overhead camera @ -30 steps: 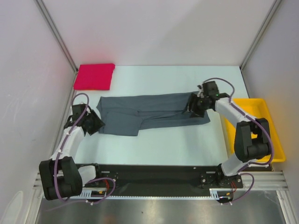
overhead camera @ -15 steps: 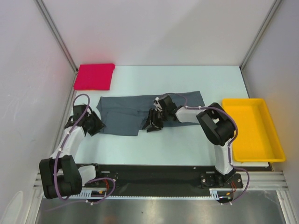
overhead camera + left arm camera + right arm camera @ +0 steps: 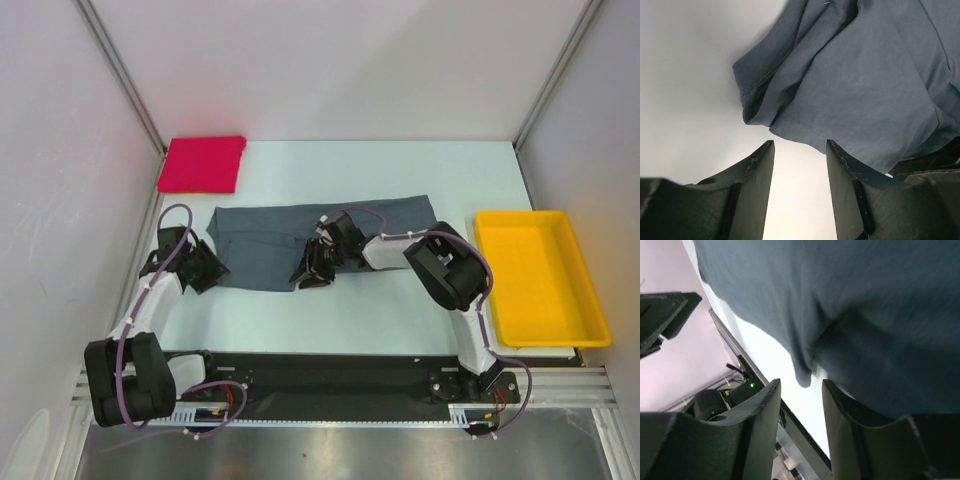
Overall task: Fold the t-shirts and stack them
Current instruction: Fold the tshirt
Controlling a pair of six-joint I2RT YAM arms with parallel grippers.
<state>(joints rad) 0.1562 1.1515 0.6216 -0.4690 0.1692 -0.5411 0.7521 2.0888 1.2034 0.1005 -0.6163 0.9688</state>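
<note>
The slate-grey t-shirt (image 3: 262, 238) lies spread sideways across the middle of the table, partly folded. The pinkish-red t-shirt (image 3: 202, 163) lies folded at the far left corner. My left gripper (image 3: 207, 268) is open and empty at the grey shirt's left end. In the left wrist view (image 3: 799, 145) bare table shows between its fingers, and the shirt's hem (image 3: 865, 75) is just ahead. My right gripper (image 3: 309, 270) reaches across the shirt to its near edge. In the right wrist view (image 3: 801, 382) it is open, with grey cloth (image 3: 840, 300) beyond its tips and a corner hanging near the gap.
A yellow plastic tray (image 3: 592, 325) stands at the right edge of the table. White walls close in the left, right and back. The black rail of the arm bases (image 3: 330, 375) runs along the near edge.
My right gripper has swept from the grey shirt's right end leftward across it to its near middle edge. The shirt's right part lies much as before. The left arm has barely moved.
</note>
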